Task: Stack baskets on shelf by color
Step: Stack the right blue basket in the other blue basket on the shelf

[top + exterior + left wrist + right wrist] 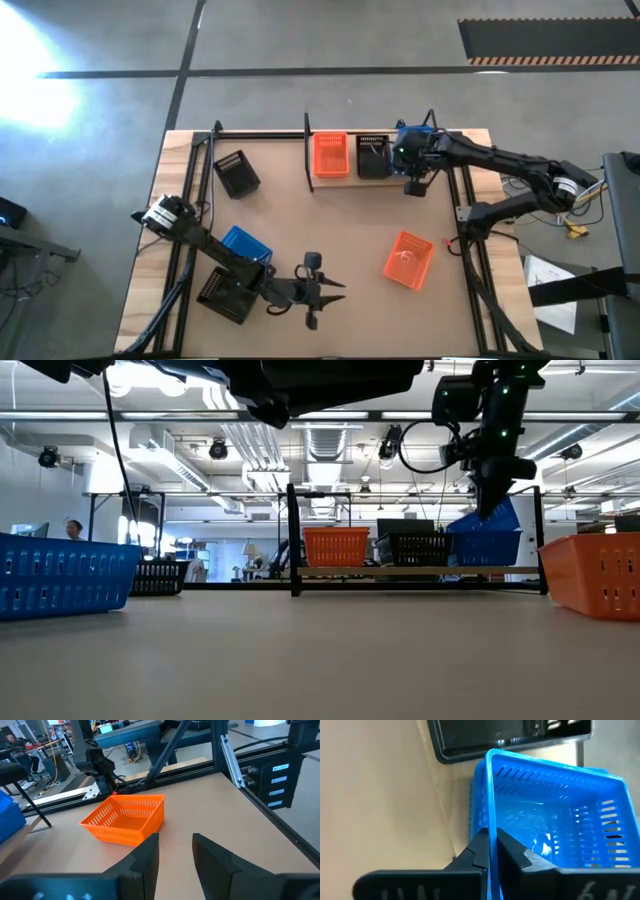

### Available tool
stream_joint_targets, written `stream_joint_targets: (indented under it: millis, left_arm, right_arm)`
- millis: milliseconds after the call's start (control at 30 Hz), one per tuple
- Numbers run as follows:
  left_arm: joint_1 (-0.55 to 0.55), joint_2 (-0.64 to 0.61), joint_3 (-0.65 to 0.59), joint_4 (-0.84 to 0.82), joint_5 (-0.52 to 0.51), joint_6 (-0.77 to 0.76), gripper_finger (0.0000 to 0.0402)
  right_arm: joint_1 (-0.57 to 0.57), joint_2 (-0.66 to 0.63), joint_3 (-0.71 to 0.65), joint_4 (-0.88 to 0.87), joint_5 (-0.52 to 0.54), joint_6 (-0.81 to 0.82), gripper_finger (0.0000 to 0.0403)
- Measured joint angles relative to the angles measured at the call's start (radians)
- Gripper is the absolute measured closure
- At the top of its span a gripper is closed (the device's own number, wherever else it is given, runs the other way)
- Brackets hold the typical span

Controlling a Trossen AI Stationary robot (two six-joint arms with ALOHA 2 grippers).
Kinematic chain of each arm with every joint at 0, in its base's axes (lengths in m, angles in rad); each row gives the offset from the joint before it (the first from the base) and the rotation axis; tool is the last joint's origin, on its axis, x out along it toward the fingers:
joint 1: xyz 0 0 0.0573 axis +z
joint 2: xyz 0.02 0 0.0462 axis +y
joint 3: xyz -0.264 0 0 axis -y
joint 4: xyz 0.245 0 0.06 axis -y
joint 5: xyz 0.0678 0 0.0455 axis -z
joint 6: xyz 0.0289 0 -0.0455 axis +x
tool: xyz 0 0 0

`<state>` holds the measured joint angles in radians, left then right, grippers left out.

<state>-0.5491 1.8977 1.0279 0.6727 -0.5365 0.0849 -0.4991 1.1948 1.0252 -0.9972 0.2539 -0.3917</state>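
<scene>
Close against the right wrist camera, the right gripper's [491, 851] jaws are clenched on the near wall of the blue perforated plastic basket [555, 820], one finger inside and one outside. That basket sits tilted at the right end of the light wooden shelf [385, 181], beside the black basket [372, 155] and the orange basket [331, 154], its long axis running back from the jaws. Far off at the desk's [330, 235] front edge, the left gripper [313, 290] waits, jaws parted and empty.
</scene>
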Motion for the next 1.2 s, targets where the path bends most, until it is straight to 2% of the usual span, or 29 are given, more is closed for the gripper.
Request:
stream_joint_targets:
  millis: [67,233,400,533,767,867,1000,1200]
  left_arm:
    - [0.000,0.000,0.000,0.000,0.000,0.000,0.0300]
    - [-0.001,0.001,-0.002,0.000,0.000,-0.001,0.0300]
    - [-0.004,0.001,-0.006,-0.002,0.000,-0.027,0.0300]
    - [-0.007,0.001,-0.008,-0.002,0.000,-0.027,0.0300]
    - [-0.007,0.001,-0.008,-0.001,0.000,-0.028,0.0300]
    - [-0.006,0.001,-0.008,-0.001,0.000,-0.029,0.0300]
    - [-0.007,0.001,-0.008,0.000,0.000,-0.030,0.0300]
    - [-0.007,0.001,-0.008,0.000,0.000,-0.030,0.0300]
  right_arm:
    - [0.008,-0.017,0.000,0.009,-0.008,-0.009,0.0393]
    - [0.010,-0.059,-0.014,0.030,-0.125,-0.009,0.0393]
    - [0.008,-0.065,-0.057,0.045,-0.120,0.024,0.0386]
    - [0.008,-0.066,-0.070,0.045,-0.116,0.023,0.0354]
    - [0.008,-0.068,-0.065,0.050,-0.130,0.076,0.0271]
    - [0.009,-0.066,-0.073,0.053,-0.131,0.082,0.0256]
    - [0.008,-0.054,-0.087,0.057,-0.131,0.076,0.0263]
    - [0.008,-0.019,-0.094,0.062,-0.131,0.035,0.0315]
